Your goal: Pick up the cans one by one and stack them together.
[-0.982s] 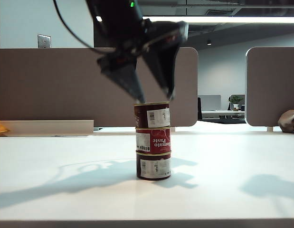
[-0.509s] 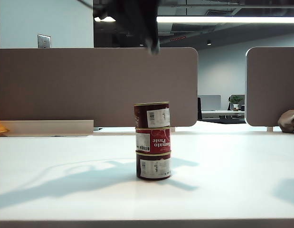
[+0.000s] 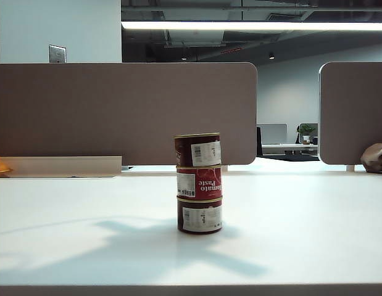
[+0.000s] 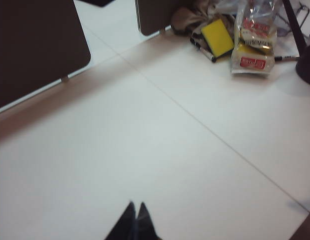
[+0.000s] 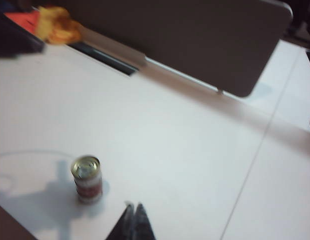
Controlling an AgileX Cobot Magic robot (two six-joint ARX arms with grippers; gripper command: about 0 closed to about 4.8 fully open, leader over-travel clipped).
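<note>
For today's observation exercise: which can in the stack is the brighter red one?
The middle can, labelled "Tomato Paste"; the top can and bottom can are dark maroon.

Office: desk partitions [image 3: 123, 111], strip lighting [image 3: 252, 26], monitor [image 3: 272, 132] in bkgd.

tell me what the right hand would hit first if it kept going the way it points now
Probably bare table. The shut right hand aims past the can stack, which sits off to one side, though depth is hard to judge here.
</note>
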